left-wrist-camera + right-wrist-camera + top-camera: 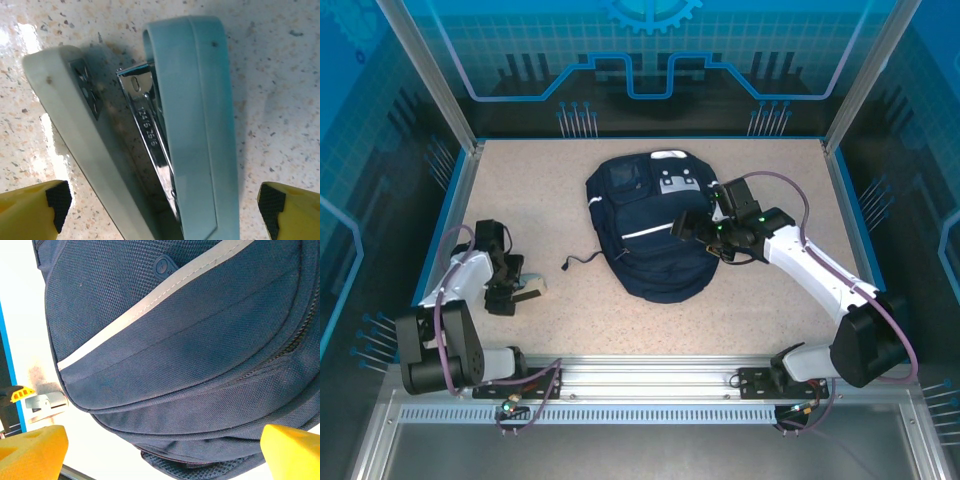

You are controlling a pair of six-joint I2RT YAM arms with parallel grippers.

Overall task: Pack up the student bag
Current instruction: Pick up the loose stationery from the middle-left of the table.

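The student bag (645, 225) is a navy backpack with a thin white stripe, lying flat mid-table with its white patches toward the far side. My right gripper (686, 226) hovers open over the bag's right half. In the right wrist view its yellow fingertips (32, 450) stand wide apart above the bag's front pocket (190, 365), and nothing is held. A pale grey-blue stapler (165, 125) lies on its side on the speckled table. My left gripper (165, 212) is open around it, its black pads (57, 200) clear of both sides. From above, the stapler (530, 288) sits left of the bag under the left gripper (508, 296).
A dark strap cord (582, 260) trails from the bag's left edge onto the table. Blue walls and metal posts ring the tabletop (770, 290). Open speckled surface lies between the stapler and the bag.
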